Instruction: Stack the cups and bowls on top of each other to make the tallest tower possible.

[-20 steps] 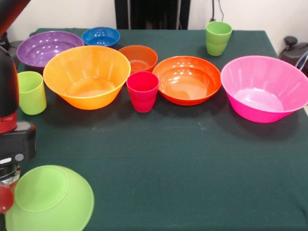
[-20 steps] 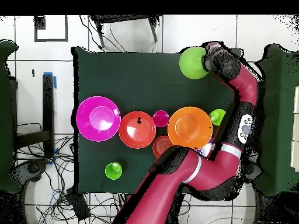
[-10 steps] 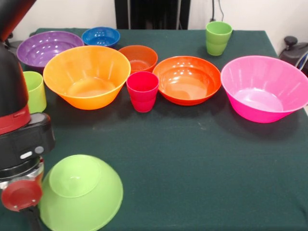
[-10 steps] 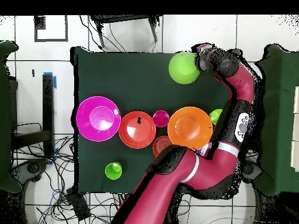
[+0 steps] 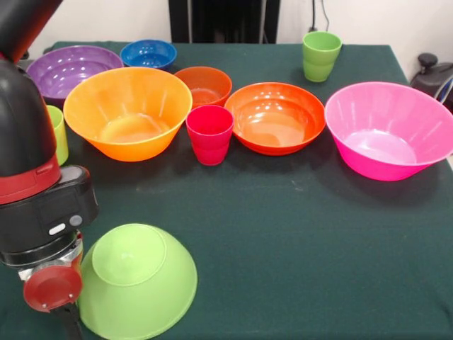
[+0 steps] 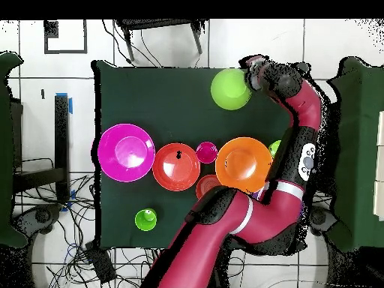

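Note:
My gripper (image 5: 69, 317) is open against the side of the lime green bowl (image 5: 138, 280), which is turned rim-down at the table's near left. From overhead the gripper (image 6: 252, 76) and that bowl (image 6: 230, 88) show at the top right. In a row behind stand the large yellow-orange bowl (image 5: 127, 110), red-pink cup (image 5: 209, 134), medium orange bowl (image 5: 276, 117) and large pink bowl (image 5: 388, 131). Further back are the purple bowl (image 5: 67, 69), blue bowl (image 5: 148, 53), small dark orange bowl (image 5: 203, 85) and a green cup (image 5: 320, 55). Another green cup (image 5: 61, 134) is half hidden by my arm. No tower shows.
The dark green table (image 5: 297, 241) has open cloth across its near middle and right. My arm (image 6: 300, 142) runs along the table's right side in the overhead view and covers part of the back row. Cables lie on the floor beyond the table.
The gripper has pushed the lime green bowl rightward in the front view, away from the table's left edge; from overhead it slid left. Nothing else has moved.

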You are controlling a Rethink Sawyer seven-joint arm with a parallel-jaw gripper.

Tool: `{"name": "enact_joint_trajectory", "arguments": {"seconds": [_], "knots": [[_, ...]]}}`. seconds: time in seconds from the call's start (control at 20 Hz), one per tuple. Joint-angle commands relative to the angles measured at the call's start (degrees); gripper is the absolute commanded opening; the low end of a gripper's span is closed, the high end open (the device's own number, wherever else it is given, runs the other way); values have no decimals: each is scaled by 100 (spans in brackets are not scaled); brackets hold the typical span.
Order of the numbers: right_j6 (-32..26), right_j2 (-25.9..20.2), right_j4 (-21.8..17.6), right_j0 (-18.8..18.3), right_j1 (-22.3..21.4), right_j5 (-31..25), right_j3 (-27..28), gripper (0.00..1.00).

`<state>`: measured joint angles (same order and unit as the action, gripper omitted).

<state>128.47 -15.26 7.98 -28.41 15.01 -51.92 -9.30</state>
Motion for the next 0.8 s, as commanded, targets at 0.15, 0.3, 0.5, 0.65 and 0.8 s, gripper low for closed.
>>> {"name": "enact_joint_trajectory", "arguments": {"seconds": [0.15,0.3,0.5,0.65,0.8], "knots": [[-300,-442,101,319,150,-663,-1131,100],[-236,-391,186,337,92,-748,-1260,100],[-285,-338,377,311,-64,-933,-1638,100],[-249,-268,474,290,-260,-876,-2034,100],[-226,-245,554,256,-469,-793,-2478,100]]}}
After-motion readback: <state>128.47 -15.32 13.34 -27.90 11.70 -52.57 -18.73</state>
